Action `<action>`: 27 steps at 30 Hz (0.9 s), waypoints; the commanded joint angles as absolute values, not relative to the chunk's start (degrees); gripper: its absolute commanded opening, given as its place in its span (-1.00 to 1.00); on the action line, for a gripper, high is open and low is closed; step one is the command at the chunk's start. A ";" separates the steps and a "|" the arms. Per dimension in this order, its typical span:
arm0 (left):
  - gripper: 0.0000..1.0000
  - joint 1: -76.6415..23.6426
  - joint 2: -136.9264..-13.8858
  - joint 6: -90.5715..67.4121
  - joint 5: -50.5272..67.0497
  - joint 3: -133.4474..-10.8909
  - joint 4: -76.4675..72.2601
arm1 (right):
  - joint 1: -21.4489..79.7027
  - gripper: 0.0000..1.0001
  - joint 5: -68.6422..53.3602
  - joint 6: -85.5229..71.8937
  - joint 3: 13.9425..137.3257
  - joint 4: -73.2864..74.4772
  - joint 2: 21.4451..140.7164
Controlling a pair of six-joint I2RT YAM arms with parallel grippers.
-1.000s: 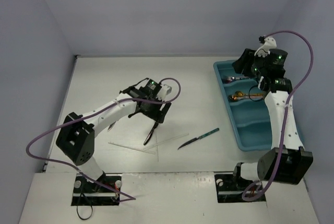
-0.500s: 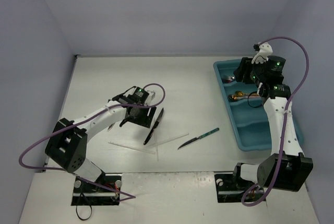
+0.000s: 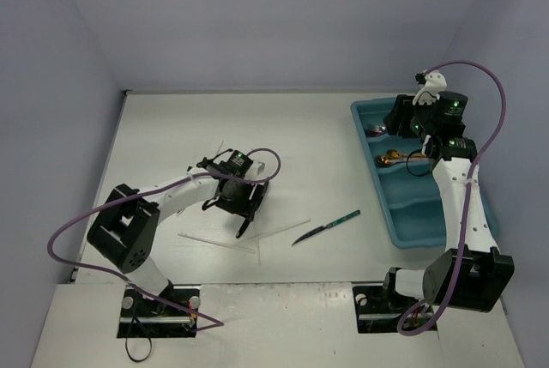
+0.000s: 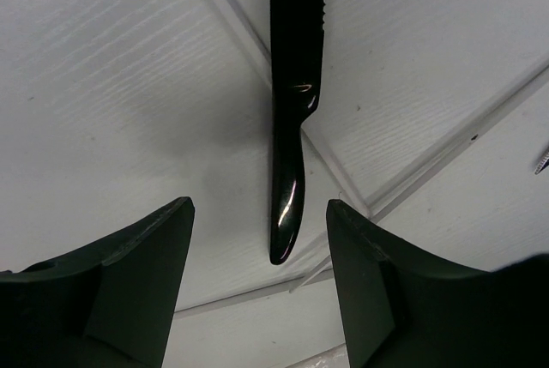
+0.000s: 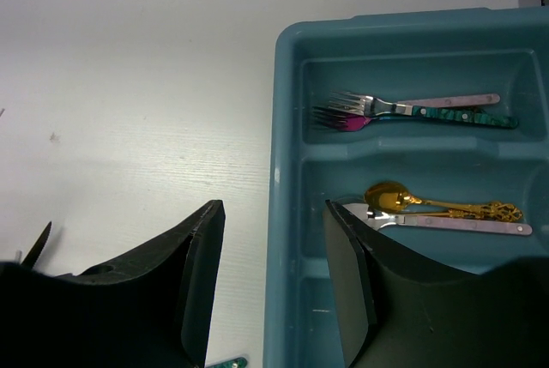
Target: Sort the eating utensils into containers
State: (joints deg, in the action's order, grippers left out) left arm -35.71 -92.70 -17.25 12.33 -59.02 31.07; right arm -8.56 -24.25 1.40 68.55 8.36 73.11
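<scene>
We start with the tray, the biggest thing on the table and our reference for the rest. It already holds part of the job: two forks lie in its far compartment, and a gold spoon and a pink-handled piece lie in the next one.

The right gripper hangs above the tray's left rim, jaws apart with nothing between them. We judge it is simply waiting there, out of the other arm's way.

The left gripper is well to the left of the tray and low over the table. Its jaws are apart, straddling the handle end of the black knife without touching it. We read that as lined up to close on the handle.

The snag lies underneath. Thin white sticks cross under and beside that knife, so the fingers may catch one too.

Between that cluster and the tray lies a teal-handled knife, clear of everything else.
</scene>
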 commanded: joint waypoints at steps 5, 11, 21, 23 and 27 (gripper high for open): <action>0.15 -37.62 -95.35 -16.17 12.92 -62.57 29.96 | -8.26 -0.08 -23.91 1.41 68.99 5.10 73.39; 0.00 -37.57 -97.55 -16.92 12.74 -62.71 30.06 | -8.26 -0.09 -24.34 1.23 69.08 5.10 73.17; -0.24 -37.62 -99.85 -16.08 10.01 -63.02 30.24 | -8.26 -0.10 -24.43 1.40 69.17 5.10 72.86; -0.30 -37.53 -100.75 -16.02 8.70 -63.32 30.41 | -8.26 -0.10 -24.32 1.44 69.17 5.10 72.71; -0.38 -37.58 -102.31 -16.09 6.18 -64.27 31.22 | -8.26 -0.10 -24.21 1.72 69.26 5.10 72.55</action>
State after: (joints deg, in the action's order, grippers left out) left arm -37.60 -100.07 -16.71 10.20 -62.80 31.37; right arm -8.54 -24.26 1.41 68.55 8.36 73.56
